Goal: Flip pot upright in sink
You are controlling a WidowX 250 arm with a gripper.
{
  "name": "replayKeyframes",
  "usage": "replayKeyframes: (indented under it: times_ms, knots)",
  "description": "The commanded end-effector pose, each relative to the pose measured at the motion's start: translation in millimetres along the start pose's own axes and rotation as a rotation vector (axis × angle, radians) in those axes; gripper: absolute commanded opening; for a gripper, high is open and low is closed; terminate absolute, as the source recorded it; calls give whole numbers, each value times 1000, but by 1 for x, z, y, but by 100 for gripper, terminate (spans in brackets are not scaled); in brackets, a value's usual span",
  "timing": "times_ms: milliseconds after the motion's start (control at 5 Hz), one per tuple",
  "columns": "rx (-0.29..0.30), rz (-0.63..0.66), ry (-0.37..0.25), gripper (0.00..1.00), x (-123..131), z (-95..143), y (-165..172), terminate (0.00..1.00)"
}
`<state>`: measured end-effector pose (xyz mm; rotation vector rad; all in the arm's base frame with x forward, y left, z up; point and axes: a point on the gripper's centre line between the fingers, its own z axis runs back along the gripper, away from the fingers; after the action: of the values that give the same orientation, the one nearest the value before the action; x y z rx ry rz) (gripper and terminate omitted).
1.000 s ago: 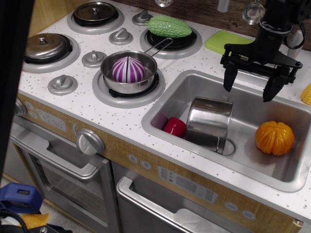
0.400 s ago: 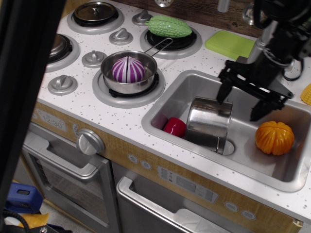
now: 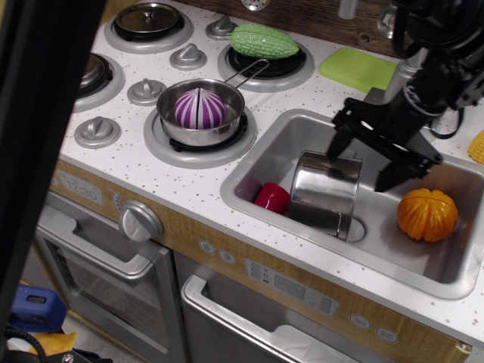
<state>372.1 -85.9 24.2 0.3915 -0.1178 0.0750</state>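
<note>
Steel pot (image 3: 325, 193) lies tipped over in the sink (image 3: 283, 144), mouth angled down toward the drain, with a red object (image 3: 271, 197) touching its left side and an orange pumpkin-shaped toy (image 3: 428, 214) well apart to its right. The black gripper (image 3: 358, 162) hangs just above the pot's upper edge, jaws spread wide, gripping nothing. On the table's burner to the left sits a pan (image 3: 201, 113) holding a purple-white ball (image 3: 200, 108).

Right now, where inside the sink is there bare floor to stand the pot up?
Inside the sink, the back-left floor, between the left wall and the tipped pot, looks bare. The front strip between pot and orange pumpkin holds the drain. Crowded: the red item against the pot's left, and the open end effector over its rear.
</note>
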Motion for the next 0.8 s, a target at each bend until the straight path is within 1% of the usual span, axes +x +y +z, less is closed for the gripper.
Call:
replayKeyframes:
  times_ms: [0,200,400,600]
  knots:
    - [51,0,-74,100,5,7,3,0]
    - [58,-13,-106,100,6,0,8,0]
    - [41,-20,-119,100,6,-6,15,0]
    - [42,-19,-123,100,7,-7,16,0]
